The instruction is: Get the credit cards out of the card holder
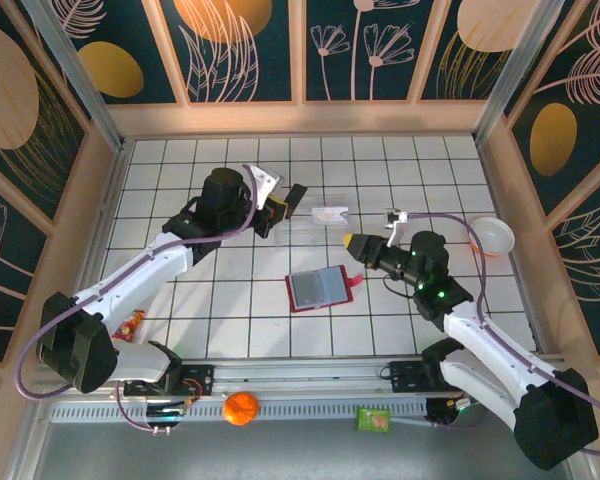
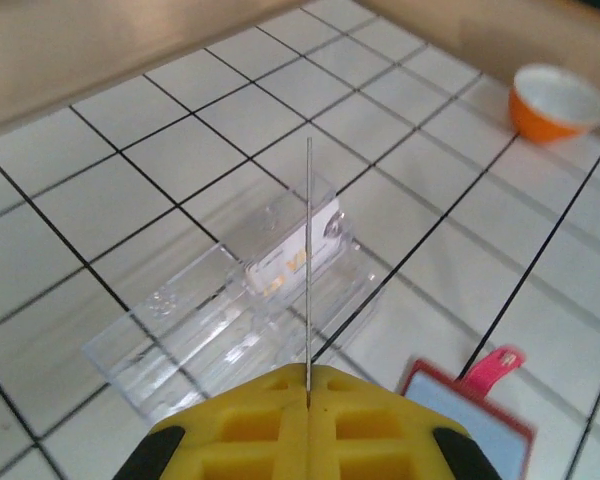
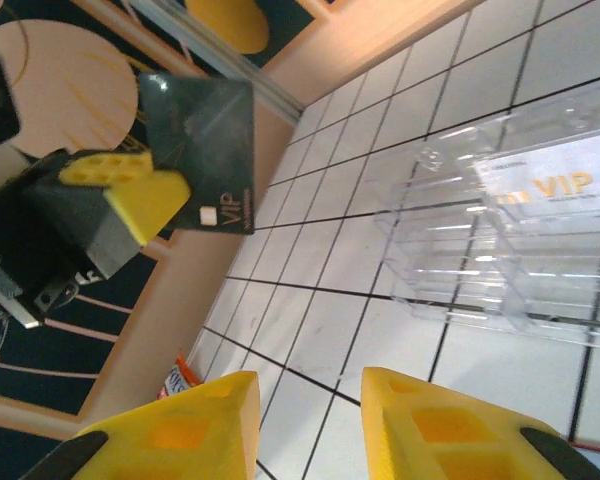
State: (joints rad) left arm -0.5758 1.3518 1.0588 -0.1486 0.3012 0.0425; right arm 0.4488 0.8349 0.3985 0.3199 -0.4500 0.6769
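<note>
- Your left gripper [image 2: 308, 388] is clamped tight on the dark card [image 3: 205, 150]. In the left wrist view the card runs straight up from the yellow fingers [image 2: 250, 425], edge-on, as a thin line in the middle of the frame.
- In the right wrist view you see that card's face at the upper left, with "VIP" printed near its lower edge. It is held clear of the table [image 1: 160, 175].
- Your right gripper [image 3: 310, 400] stands partly open at the bottom of its own view, and there is nothing between its fingers.
- In the overhead view the right gripper's yellow tip sits right of centre. It is just above and to the right of the card holder [image 1: 320, 288].
- The card holder lies open and flat on the white tiles a little below the centre of the overhead frame, inside face up. Its snap tab [image 1: 359, 281] sticks out to the right.
- The pale card [image 2: 295, 255] lies inside the clear tray [image 2: 180, 340], which sits above the card holder in the overhead view. The card is at the tray's right end there.
- An orange bowl [image 1: 493, 236] stands at the right side of the overhead frame, well apart from the tray.
</note>
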